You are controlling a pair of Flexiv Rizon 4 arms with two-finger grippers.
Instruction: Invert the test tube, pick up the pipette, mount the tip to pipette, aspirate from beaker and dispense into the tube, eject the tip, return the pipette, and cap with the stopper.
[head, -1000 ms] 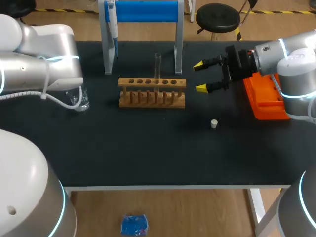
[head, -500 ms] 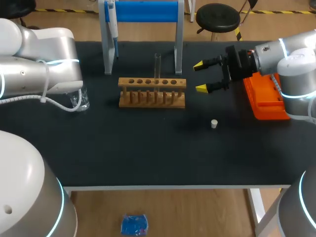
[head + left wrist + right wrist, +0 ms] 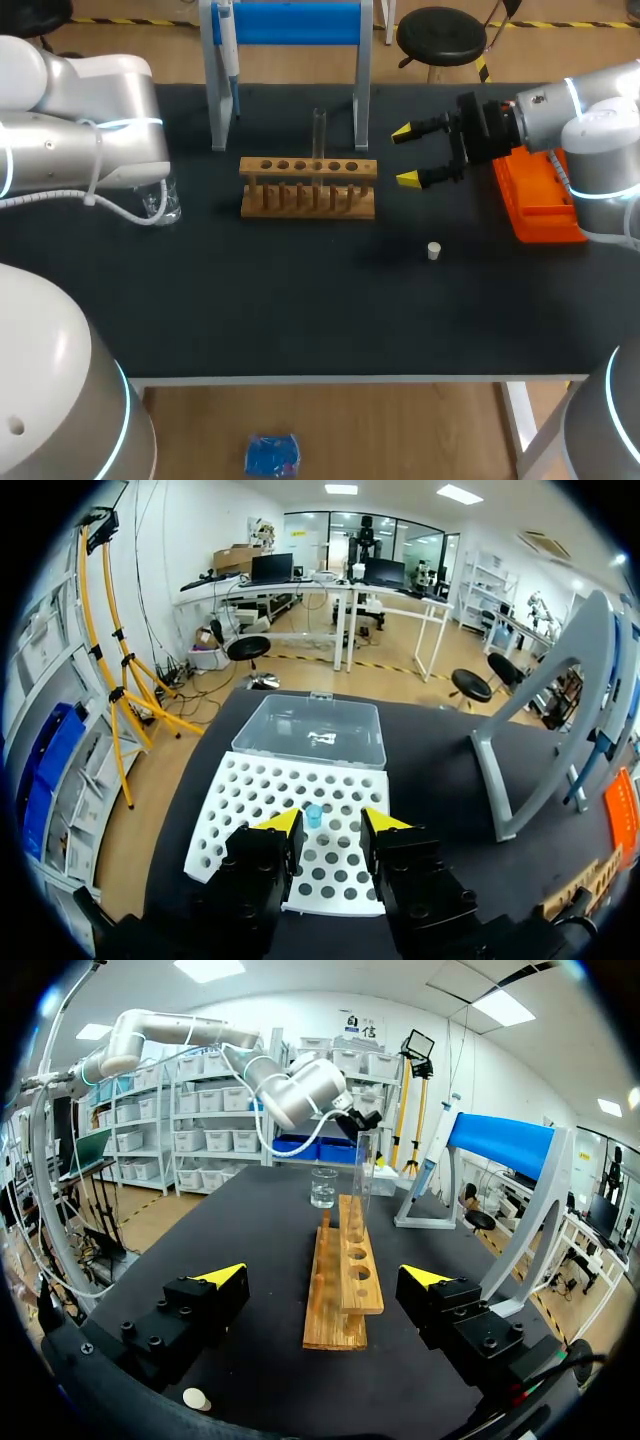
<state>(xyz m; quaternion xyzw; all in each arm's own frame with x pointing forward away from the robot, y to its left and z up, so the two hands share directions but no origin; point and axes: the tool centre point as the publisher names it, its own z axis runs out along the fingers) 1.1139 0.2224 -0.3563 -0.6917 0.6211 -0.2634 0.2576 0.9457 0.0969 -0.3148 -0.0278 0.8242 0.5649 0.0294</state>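
Note:
A clear test tube (image 3: pixel 319 130) stands upright in the wooden rack (image 3: pixel 308 186). The pipette (image 3: pixel 228 50) hangs on the blue-barred stand (image 3: pixel 290 22). The beaker (image 3: pixel 160 200) sits by my left arm, and the white stopper (image 3: pixel 434 250) lies on the mat. My right gripper (image 3: pixel 404 156) hovers open just right of the rack, with the rack (image 3: pixel 345 1280) and tube (image 3: pixel 365 1175) ahead of its fingers. My left gripper (image 3: pixel 330 822) hangs over a white tip rack (image 3: pixel 250 800), its fingers narrowly apart. A small blue tip (image 3: pixel 314 815) shows between them, untouched.
An orange box (image 3: pixel 540 205) lies at the right under my right arm. A clear lidded box (image 3: pixel 310 730) sits just beyond the tip rack. My left arm's bulk (image 3: pixel 90 130) hides the table's left end in the head view.
My left arm has shifted slightly. The right arm, rack, tube and stopper have not moved.

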